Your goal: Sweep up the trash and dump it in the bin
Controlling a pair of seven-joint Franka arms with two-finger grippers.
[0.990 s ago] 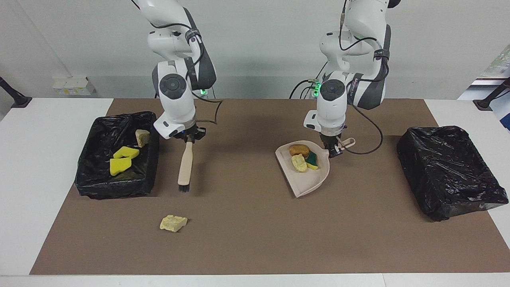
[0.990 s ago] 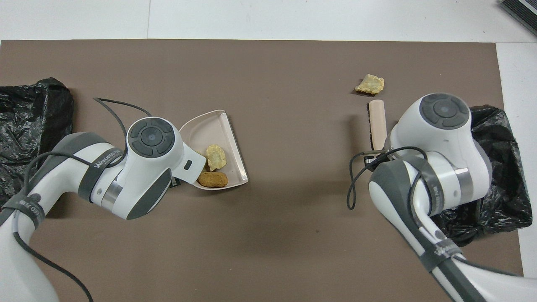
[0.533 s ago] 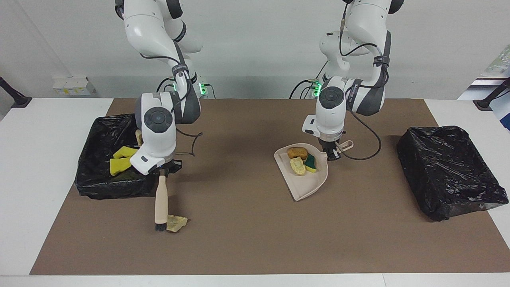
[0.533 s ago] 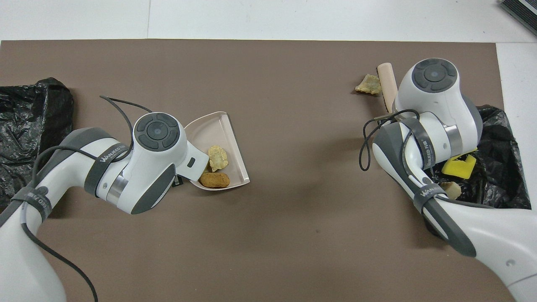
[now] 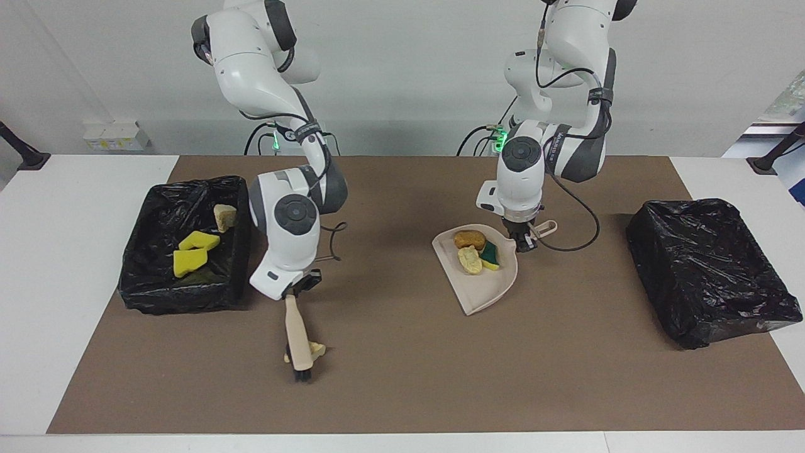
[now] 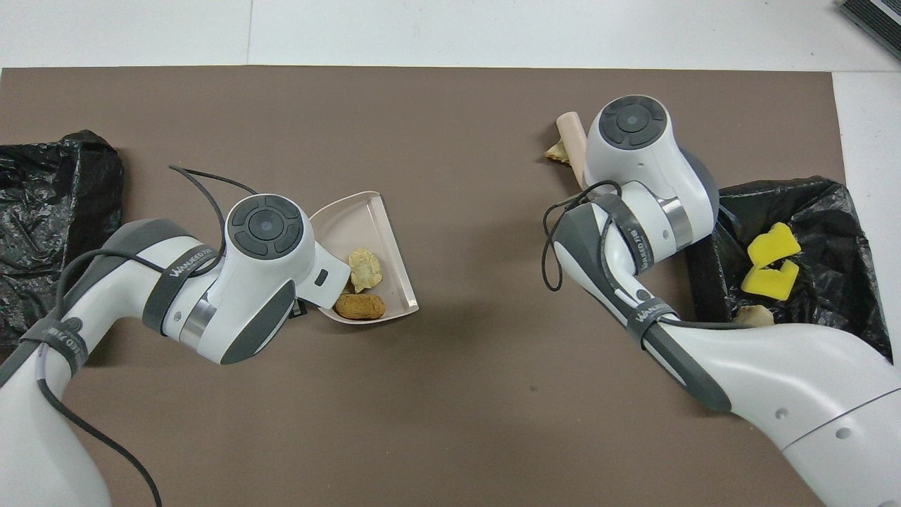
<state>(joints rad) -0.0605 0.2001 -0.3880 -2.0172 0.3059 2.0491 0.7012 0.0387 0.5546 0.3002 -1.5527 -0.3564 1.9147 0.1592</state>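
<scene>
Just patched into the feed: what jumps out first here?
The right gripper holds a brush against a pale crumbly chunk on the brown mat. The left gripper holds a beige dustpan carrying three scraps. Two yellow sponge pieces lie in the open black-lined bin.

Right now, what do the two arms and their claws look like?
Both arms are glossy white with dark grey joint bands and round grey caps. A black cable is strapped along each. The right claw and left claw are small and black. Green lights glow near the bases.
</scene>
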